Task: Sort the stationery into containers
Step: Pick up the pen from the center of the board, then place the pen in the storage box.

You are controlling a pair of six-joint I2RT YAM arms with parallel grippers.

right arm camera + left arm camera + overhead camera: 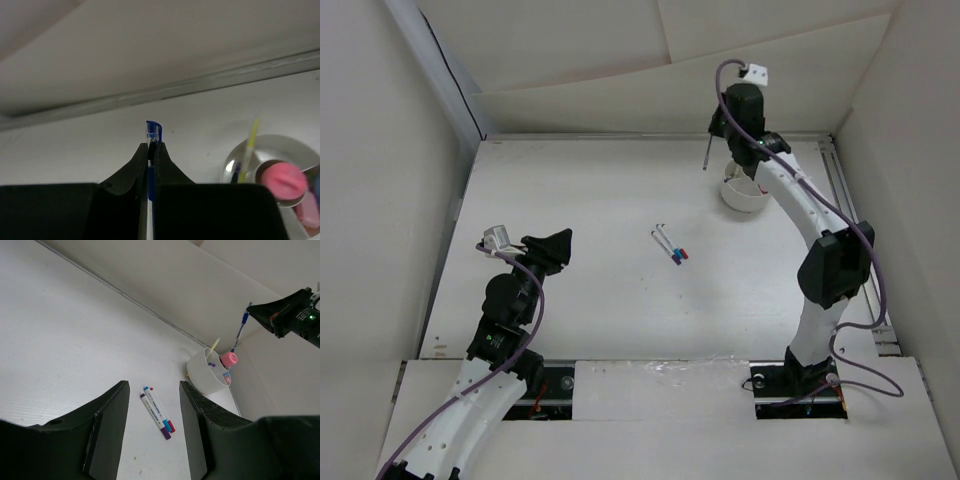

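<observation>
My right gripper (714, 128) is shut on a blue pen (153, 129) and holds it upright above the far table, just left of the round white tub (743, 194). The pen hangs below the fingers in the top view (706, 154). The tub (265, 150) holds a pink-capped glue stick (283, 181) and a yellow pen (248, 150). Three white markers (670, 245) with purple, blue and red caps lie side by side mid-table. My left gripper (556, 246) is open and empty, left of the markers, which show between its fingers in the left wrist view (157, 412).
White walls close in the table at the back and on both sides. A metal rail (840, 190) runs along the right edge. The tub (207, 374) stands near the back right corner.
</observation>
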